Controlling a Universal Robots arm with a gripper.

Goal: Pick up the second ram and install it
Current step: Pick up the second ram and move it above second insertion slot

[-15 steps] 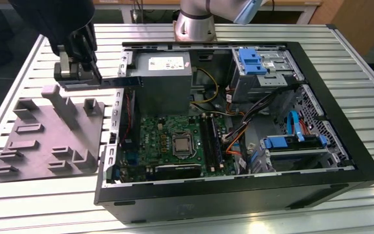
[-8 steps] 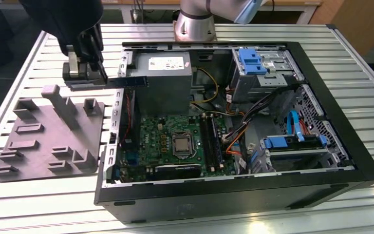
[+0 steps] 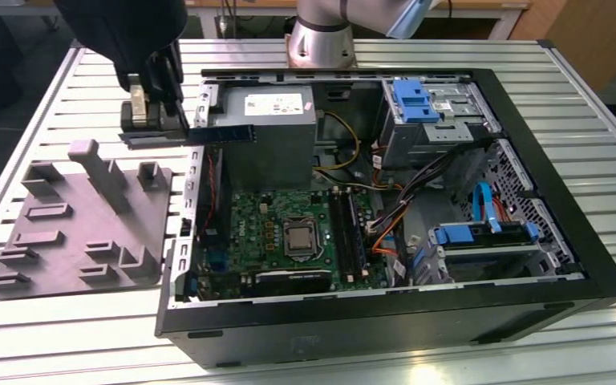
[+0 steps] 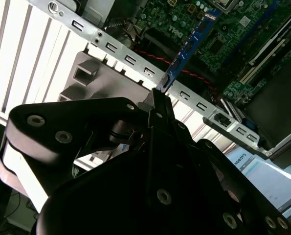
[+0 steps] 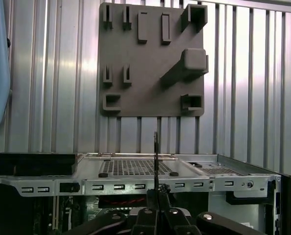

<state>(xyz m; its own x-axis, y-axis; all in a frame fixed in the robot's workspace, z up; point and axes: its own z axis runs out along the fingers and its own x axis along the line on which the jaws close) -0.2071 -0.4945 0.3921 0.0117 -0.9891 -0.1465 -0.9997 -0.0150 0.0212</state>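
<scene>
— Entry one?
— Black two-fingered gripper (image 3: 164, 120), at the arm's end, above the case's wall on the exterior view's left. Clamps tight near the middle of the second ram (image 3: 228, 134), a slim, flat, dark blue-green memory stick.

— Position of the stick?
— Held in the air, reaching out on both sides of the fingertips (image 4: 161, 110). Passes just in front of the grey metal power supply box (image 3: 270, 132). Appears edge-on in both wrist views, crossing the case's slotted metal strip (image 4: 130, 59). Not yet seated, and well apart from the long black slot rails (image 3: 346, 228).

— Entry two?
— Open black tower computer case (image 3: 394, 321), lying on its side, with the green motherboard (image 3: 260, 224) exposed.

— Entry three?
— Grey moulded plastic tray (image 3: 73, 233) with ridges and upright posts. Lies flat beside the case, at the exterior view's left.

— Support?
— Slatted aluminium table (image 3: 62, 329), under both case and tray.
</scene>
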